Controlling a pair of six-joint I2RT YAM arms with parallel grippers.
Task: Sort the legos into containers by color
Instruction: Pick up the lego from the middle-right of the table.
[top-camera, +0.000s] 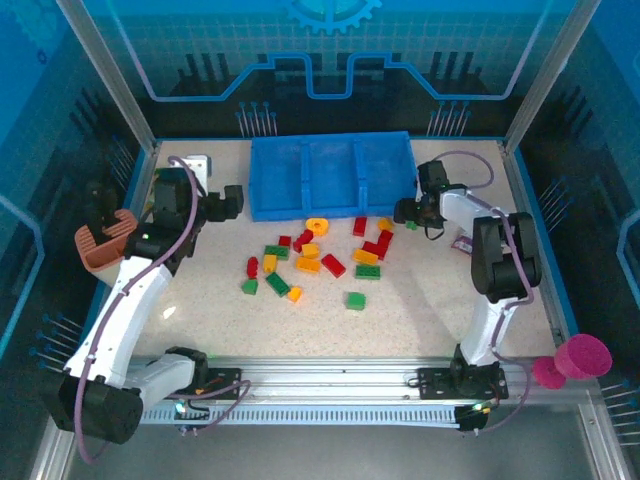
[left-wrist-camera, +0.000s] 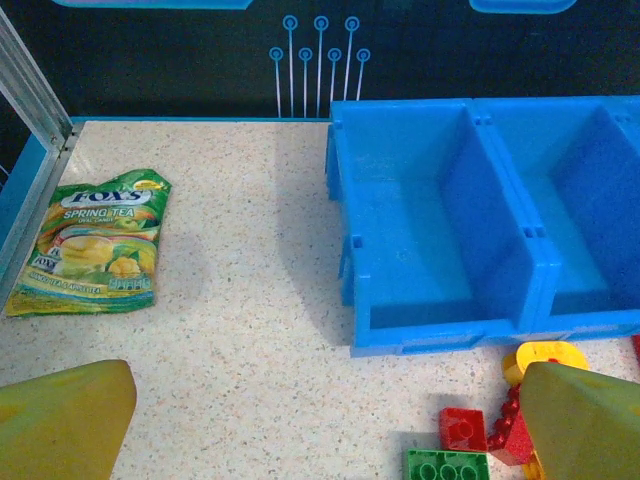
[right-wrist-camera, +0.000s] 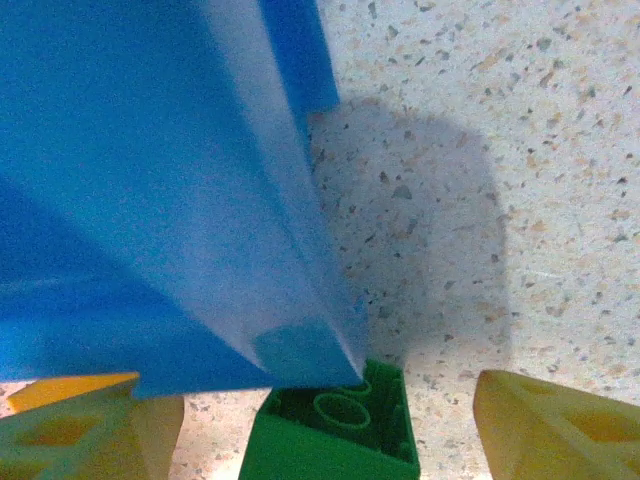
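Observation:
Red, yellow-orange and green legos (top-camera: 320, 262) lie scattered in front of the blue three-compartment tray (top-camera: 330, 150), whose compartments hold nothing. My right gripper (top-camera: 404, 213) is low at the tray's right front corner. In the right wrist view it (right-wrist-camera: 325, 415) is open astride a green lego (right-wrist-camera: 335, 440) that sits against the tray wall (right-wrist-camera: 150, 220), with a gap at each finger. My left gripper (top-camera: 228, 203) hovers open by the tray's left end. Its view has the tray (left-wrist-camera: 440, 230), a yellow ring (left-wrist-camera: 545, 357), a red lego (left-wrist-camera: 463, 428) and a green lego (left-wrist-camera: 447, 466).
A green snack packet (left-wrist-camera: 95, 240) lies left of the tray. A salmon ribbed holder (top-camera: 105, 245) stands at the left edge, a pink cup (top-camera: 580, 358) at the right front, and a purple packet (top-camera: 463, 242) by the right arm.

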